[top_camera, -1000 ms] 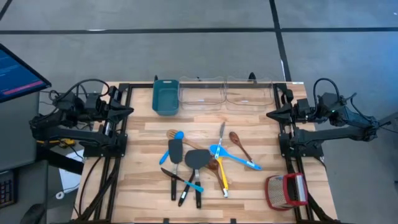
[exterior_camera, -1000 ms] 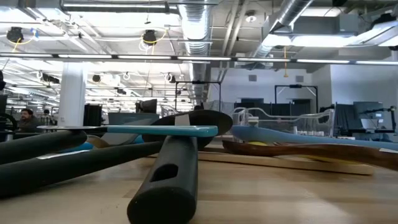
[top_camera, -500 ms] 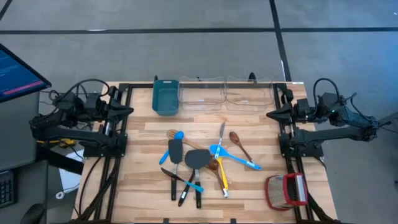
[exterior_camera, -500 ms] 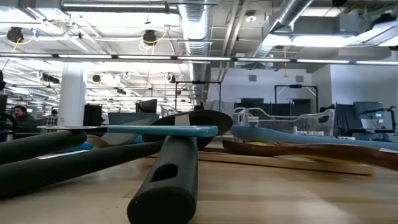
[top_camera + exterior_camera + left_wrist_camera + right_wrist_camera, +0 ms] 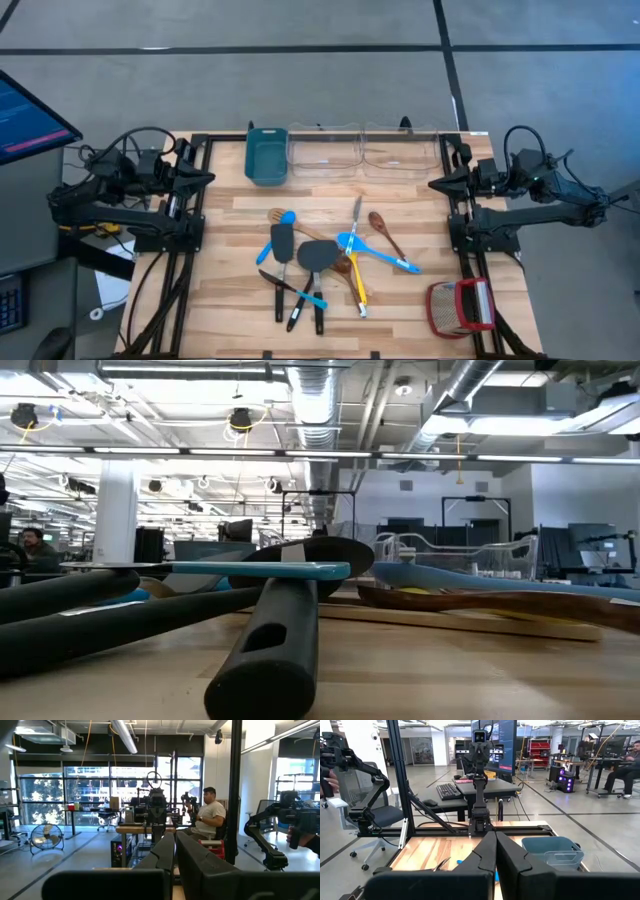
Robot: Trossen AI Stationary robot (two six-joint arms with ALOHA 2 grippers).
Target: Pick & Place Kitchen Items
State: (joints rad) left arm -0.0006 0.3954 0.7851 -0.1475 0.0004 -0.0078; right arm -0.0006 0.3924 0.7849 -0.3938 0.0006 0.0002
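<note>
The kitchen items (image 5: 320, 258) lie in a loose crossed heap on the middle of the wooden table: black spatulas, wooden spoons, blue and yellow spoons. The low view shows their handles (image 5: 270, 650) close up, resting on the tabletop and on each other. My left gripper (image 5: 207, 177) is shut and held high at the table's left edge, pointing toward the right. My right gripper (image 5: 436, 183) is shut and held high at the right edge, pointing toward the left. Both wrist views show the fingers (image 5: 175, 851) (image 5: 495, 849) together, with nothing between them.
A teal bin (image 5: 266, 154) and two clear containers (image 5: 362, 151) stand along the far edge. A red-and-tan basket (image 5: 462, 306) sits at the near right corner. Bare wood lies left of the heap. A person (image 5: 209, 814) sits at a desk beyond the table.
</note>
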